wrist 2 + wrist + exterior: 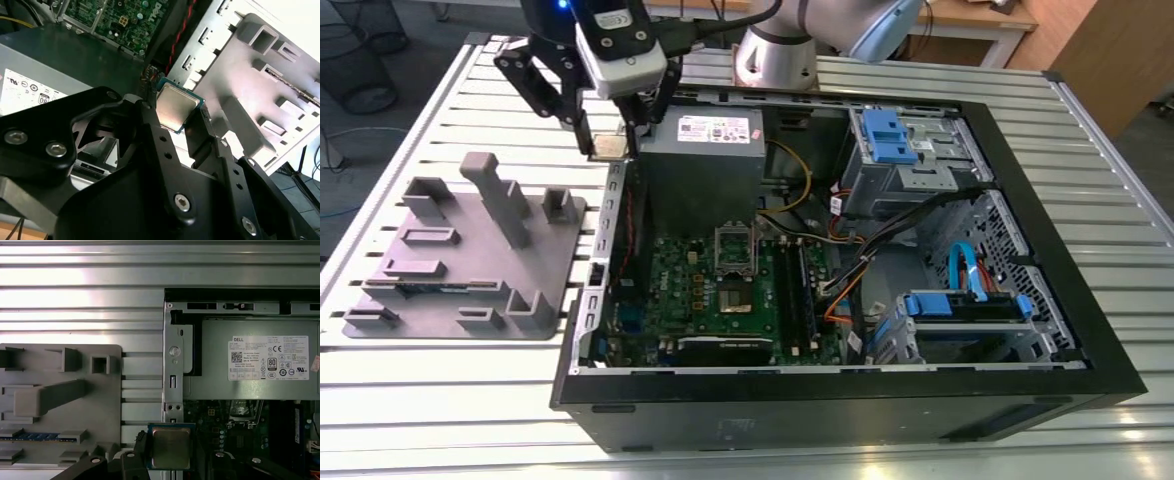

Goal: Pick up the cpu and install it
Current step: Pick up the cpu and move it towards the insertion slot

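While the pale grey robot arm [781, 50] reaches in from the top of the exterior view, its black jaws are pinching the cpu [607, 147], a small flat square chip with a dull silver-grey metal top and a darker rim, with one jaw pressed to each of two opposite edges. The cpu hangs clear of the ribbed aluminium surface [427, 400], roughly level, its metal top facing up toward both wrist cameras [175, 107] [171, 447]. In the exterior view it sits over the wall on that view's left of the open black computer case [854, 410], just beside the near corner of the boxy grey power supply [700, 165] with its white label. The first wrist view shows the cpu lined up over that case wall, with the power supply [250, 365] and the green motherboard [215, 415] on one side and the moulded grey plastic fixture tray [60, 390] on the other. That tray [467, 250] lies on the surface just beside the case, and a long narrow circuit strip [32, 436] rests in one of its slots. The motherboard [680, 280] lies flat in the bottom of the case, well below the cpu. Blue drive brackets [887, 130] stand at the case's other end.
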{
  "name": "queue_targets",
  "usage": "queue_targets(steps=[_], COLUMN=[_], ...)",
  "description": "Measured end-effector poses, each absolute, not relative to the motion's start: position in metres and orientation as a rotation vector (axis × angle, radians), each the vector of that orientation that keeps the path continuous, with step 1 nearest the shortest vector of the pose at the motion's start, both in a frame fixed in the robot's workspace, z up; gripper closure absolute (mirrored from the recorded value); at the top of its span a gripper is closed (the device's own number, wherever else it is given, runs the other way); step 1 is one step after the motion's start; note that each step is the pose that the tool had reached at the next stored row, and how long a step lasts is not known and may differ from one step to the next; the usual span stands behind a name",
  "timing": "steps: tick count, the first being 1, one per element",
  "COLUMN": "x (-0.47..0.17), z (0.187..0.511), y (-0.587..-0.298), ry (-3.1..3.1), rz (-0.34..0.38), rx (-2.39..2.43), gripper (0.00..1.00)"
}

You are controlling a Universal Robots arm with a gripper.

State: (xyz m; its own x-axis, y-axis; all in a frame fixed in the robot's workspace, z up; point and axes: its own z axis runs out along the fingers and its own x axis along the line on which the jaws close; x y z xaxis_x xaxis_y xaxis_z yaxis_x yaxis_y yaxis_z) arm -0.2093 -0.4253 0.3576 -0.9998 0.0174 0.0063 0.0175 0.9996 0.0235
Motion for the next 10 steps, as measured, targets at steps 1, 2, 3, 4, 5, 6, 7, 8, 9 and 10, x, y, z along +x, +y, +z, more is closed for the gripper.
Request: queue_targets(steps=[1, 2, 3, 4, 5, 6, 7, 8, 9, 10], x=[-0.207, -0.204, -0.202, -0.199, -0.196, -0.193, -0.190, -0.188, -0.185, -0.182], z=[0.358, 0.357, 0.357, 0.357, 0.357, 0.357, 0.357, 0.357, 0.357, 0.357], y=[-0.425, -0.425, -0.425, -0.425, -0.425, -0.425, -0.425, -0.425, -0.425, -0.425], ry=[-3.135, -3.135, -3.135, -3.135, -3.135, -3.135, -3.135, -3.135, -3.135, -3.135], rz=[-0.037, -0.037, -0.037, -0.037, -0.037, -0.037, -0.037, -0.037, -0.037, -0.037], rx=[-0.027, -0.027, -0.027, -0.027, -0.027, -0.027, -0.027, -0.027, -0.028, -0.027], gripper=[0.53, 0.53, 0.53, 0.53, 0.53, 0.53, 0.53, 0.53, 0.53, 0.53])
